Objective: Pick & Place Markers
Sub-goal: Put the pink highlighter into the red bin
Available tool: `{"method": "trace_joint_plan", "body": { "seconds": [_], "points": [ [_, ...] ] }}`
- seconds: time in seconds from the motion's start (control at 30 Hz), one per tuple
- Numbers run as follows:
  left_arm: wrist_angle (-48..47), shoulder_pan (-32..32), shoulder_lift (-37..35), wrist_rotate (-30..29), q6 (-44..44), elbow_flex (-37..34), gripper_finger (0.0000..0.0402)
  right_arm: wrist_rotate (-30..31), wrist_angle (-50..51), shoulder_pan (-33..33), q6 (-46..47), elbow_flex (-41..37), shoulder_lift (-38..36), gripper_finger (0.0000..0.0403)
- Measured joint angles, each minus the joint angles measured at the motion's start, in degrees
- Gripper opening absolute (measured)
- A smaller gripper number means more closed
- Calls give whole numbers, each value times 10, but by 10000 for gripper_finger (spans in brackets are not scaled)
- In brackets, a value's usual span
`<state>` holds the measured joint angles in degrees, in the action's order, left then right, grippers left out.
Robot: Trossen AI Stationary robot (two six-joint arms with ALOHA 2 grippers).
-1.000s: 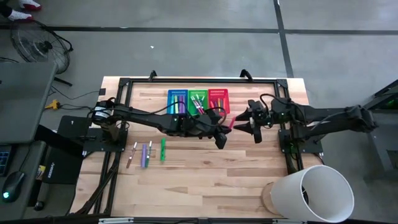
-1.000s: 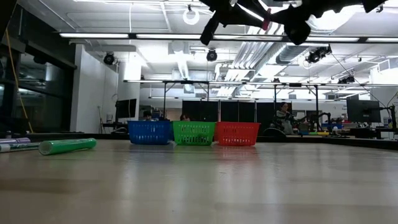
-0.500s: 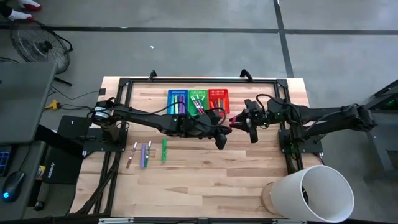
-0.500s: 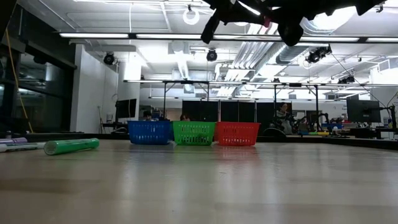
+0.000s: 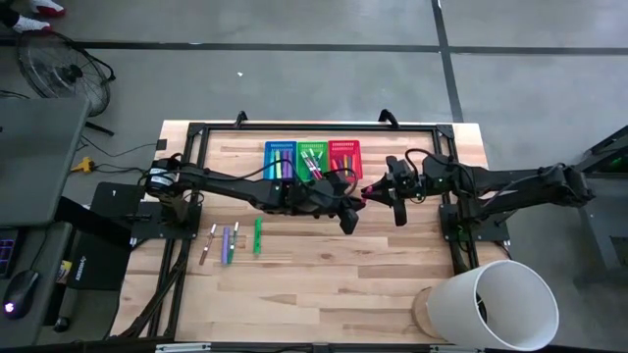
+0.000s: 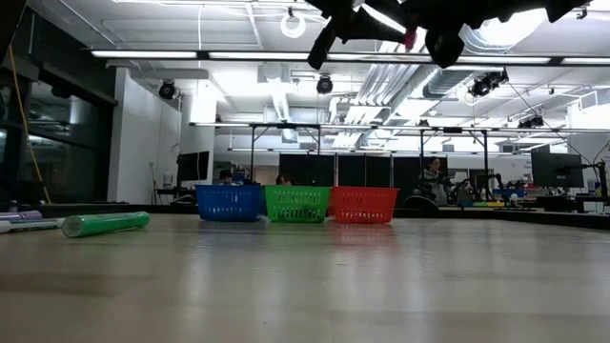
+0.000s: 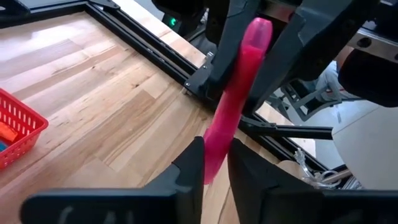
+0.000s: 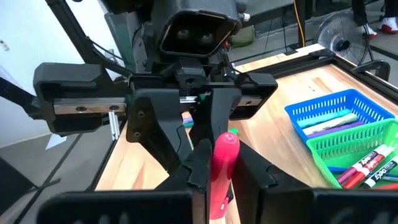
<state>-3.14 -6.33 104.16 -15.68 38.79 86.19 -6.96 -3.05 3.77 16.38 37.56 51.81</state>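
Looking down from the high view, you have most markers already sorted into the blue basket [image 5: 279,157], green basket [image 5: 312,156] and red basket [image 5: 344,155], while a few markers [image 5: 233,241] lie loose on the table [image 5: 324,265] near the left side; both claws meet mid-table over a pink marker [image 5: 365,193]. From the low view, a green marker [image 6: 105,224] rests on the table and the arms hang overhead. Through the left wrist view, the left claw [image 7: 216,163] pinches the pink marker's lower end. Through the right wrist view, the right claw [image 8: 219,163] is clenched on the same marker, so you are mid-handover, with the loose ones left to place.
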Motion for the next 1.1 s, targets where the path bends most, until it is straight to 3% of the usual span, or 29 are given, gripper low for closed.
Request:
{"method": "trace_joint_plan", "body": {
  "seconds": [0.2, 0.63, 0.83, 1.1],
  "points": [
    [-2, 0, 0, 10, -26, 0, 91, 1, 7, 5, -4, 0, -1, 31],
    [-55, -1, 0, 16, -37, -1, 96, -17, 59, 62, -68, 0, 0, 31],
    [-135, 14, -18, 14, -10, 0, 97, -26, 82, 85, -149, 0, 0, 31],
    [-252, 45, -67, -21, -11, -3, 97, -30, 82, 105, -348, 0, 25, 31]
  ]
}}
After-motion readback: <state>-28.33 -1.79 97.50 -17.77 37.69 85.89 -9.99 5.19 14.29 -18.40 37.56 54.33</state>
